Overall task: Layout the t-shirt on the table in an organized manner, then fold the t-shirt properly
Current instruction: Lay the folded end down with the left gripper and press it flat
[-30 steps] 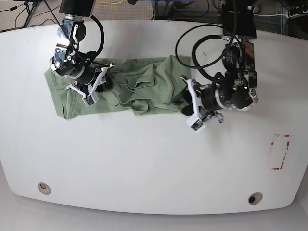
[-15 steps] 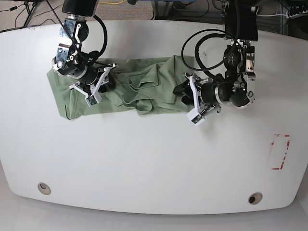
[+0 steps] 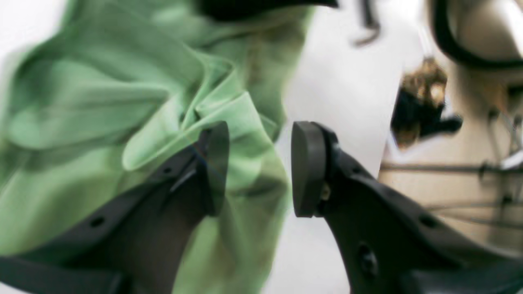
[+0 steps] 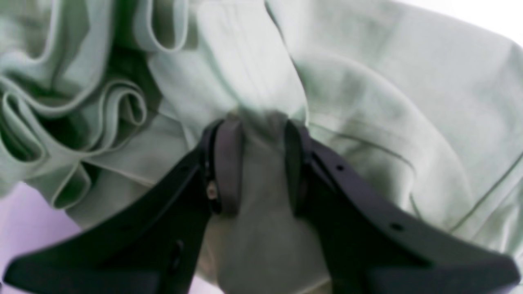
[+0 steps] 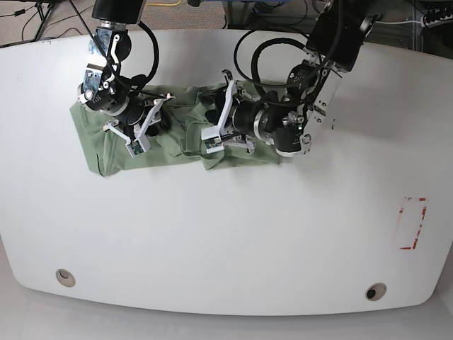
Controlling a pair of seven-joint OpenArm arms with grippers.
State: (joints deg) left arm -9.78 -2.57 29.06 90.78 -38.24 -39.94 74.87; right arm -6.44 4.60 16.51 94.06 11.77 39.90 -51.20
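Observation:
The sage-green t-shirt (image 5: 177,138) lies bunched in a crumpled band across the far half of the white table (image 5: 226,234). At the shirt's left end, my right gripper (image 5: 148,122) is down on the cloth. The right wrist view shows this right gripper (image 4: 259,163) shut on a pinched ridge of the t-shirt (image 4: 367,102), with deep folds to its left. My left gripper (image 5: 210,113) hovers over the shirt's wrinkled middle. Seen from the left wrist, the left gripper (image 3: 259,167) is open, with blurred t-shirt (image 3: 102,102) folds under its left finger and bare table (image 3: 347,81) beyond its right one.
A small red-outlined rectangle (image 5: 412,223) marks the table at the right. Two round grommet holes (image 5: 65,277) (image 5: 375,292) sit near the front edge. Black cable loops (image 5: 262,49) hang from the arm on the right, above the shirt's far side.
My left arm has swung leftward from the shirt's right end to over its middle, and the cloth there has bunched leftward. The right gripper has stayed put, still holding the cloth.

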